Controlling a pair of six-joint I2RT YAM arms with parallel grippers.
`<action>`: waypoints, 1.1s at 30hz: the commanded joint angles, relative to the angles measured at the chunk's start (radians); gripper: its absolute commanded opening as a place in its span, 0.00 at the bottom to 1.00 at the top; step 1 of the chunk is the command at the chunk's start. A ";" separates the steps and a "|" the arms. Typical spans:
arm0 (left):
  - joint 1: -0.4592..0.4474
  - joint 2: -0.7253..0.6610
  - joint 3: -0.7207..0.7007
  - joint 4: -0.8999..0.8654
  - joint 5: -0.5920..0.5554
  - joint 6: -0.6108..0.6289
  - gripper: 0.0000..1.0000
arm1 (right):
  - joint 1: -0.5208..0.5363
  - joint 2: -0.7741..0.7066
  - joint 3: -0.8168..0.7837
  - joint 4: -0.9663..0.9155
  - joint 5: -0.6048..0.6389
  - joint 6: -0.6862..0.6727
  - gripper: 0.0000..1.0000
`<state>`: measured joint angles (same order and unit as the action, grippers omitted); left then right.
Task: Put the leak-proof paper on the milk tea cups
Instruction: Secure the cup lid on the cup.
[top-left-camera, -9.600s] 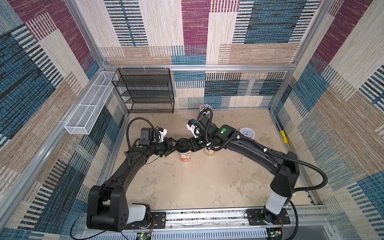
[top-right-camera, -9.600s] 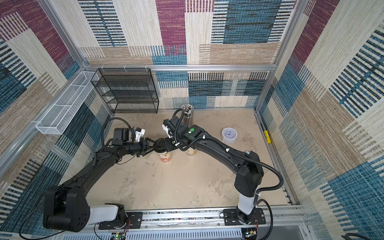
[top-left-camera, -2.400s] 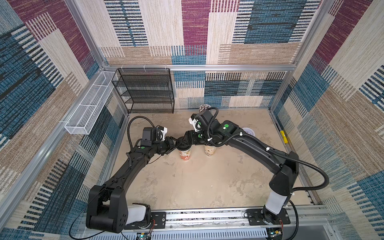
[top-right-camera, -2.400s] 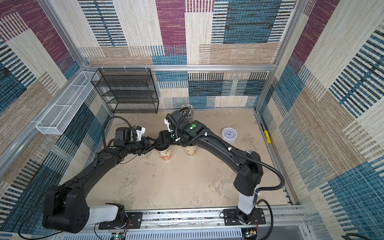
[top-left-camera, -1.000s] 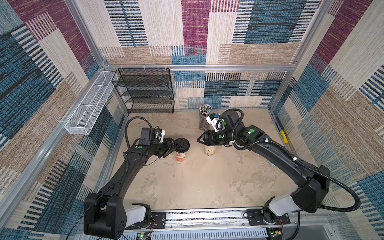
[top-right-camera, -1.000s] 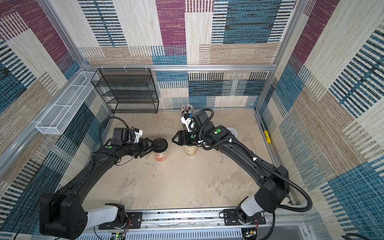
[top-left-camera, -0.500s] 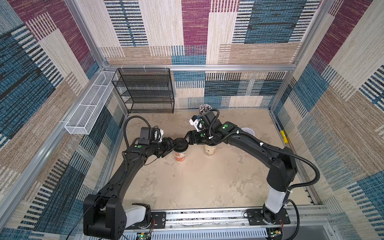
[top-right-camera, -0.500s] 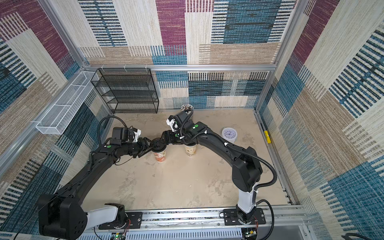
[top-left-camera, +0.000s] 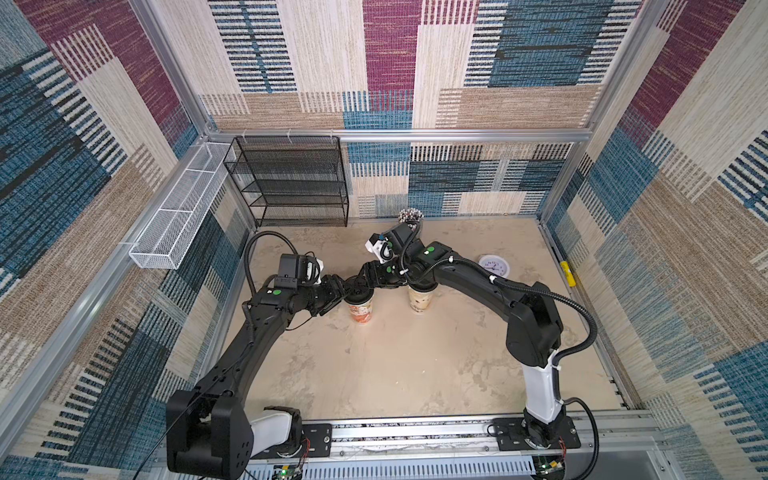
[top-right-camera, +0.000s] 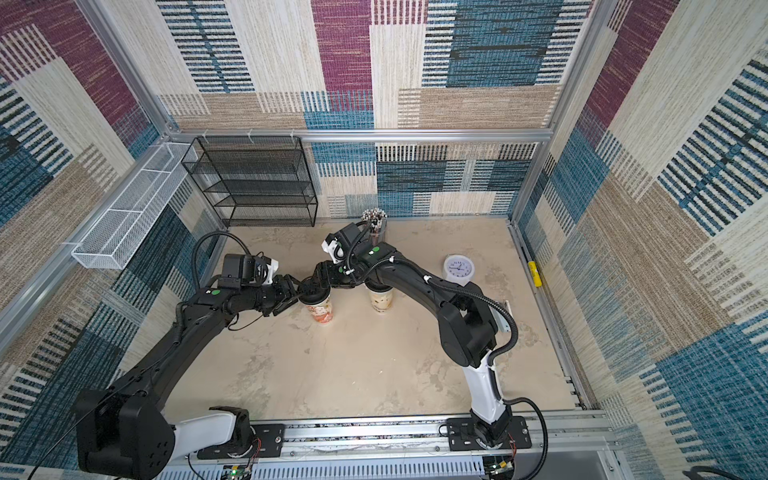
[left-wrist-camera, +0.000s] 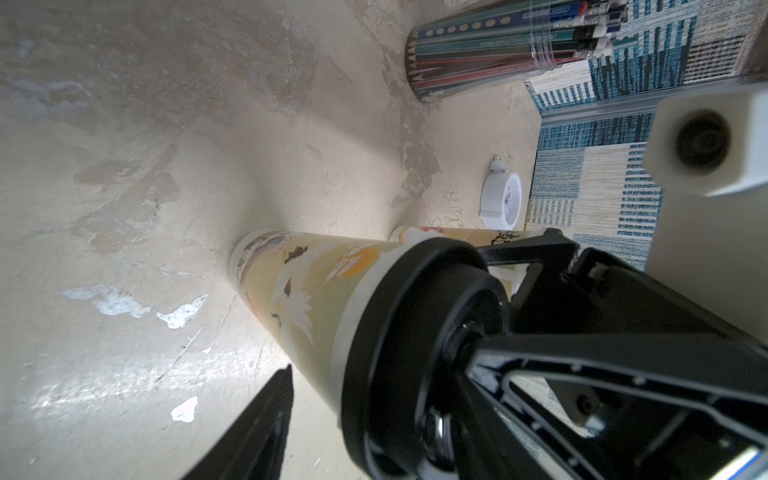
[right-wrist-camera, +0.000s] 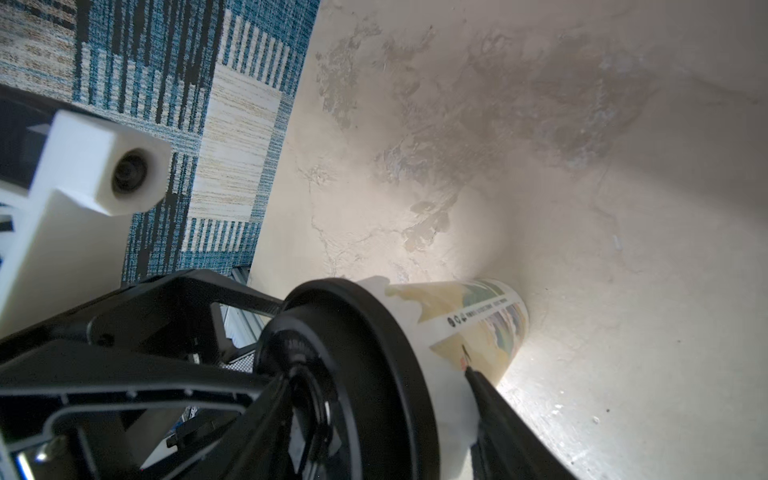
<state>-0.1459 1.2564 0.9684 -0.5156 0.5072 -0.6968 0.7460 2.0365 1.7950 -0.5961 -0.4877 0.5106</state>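
Left arm (top-left-camera: 257, 332) stretches forward from its base, elbow bent; right arm (top-left-camera: 469, 274) arches inward across the middle. Left hand (top-left-camera: 340, 288) and right hand (top-left-camera: 362, 281) point at each other, tips almost meeting. Left jaws stand apart; right jaws look parted too, though whether they grip anything is unclear.

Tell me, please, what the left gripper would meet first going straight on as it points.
Most likely the black lid on the red-orange cup, directly ahead of the left gripper.
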 joint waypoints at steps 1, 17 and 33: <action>0.004 -0.014 0.023 -0.083 -0.055 0.005 0.64 | 0.003 0.025 -0.009 -0.084 0.062 -0.021 0.66; 0.025 -0.125 0.163 -0.212 -0.220 -0.007 0.76 | 0.009 -0.009 0.025 -0.069 0.049 -0.012 0.71; 0.037 -0.176 0.097 -0.208 -0.337 -0.021 0.78 | 0.008 -0.073 0.173 -0.105 0.072 -0.057 0.79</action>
<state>-0.1139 1.1042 1.0744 -0.7166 0.2775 -0.7074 0.7525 2.0037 1.9266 -0.7021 -0.4446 0.4812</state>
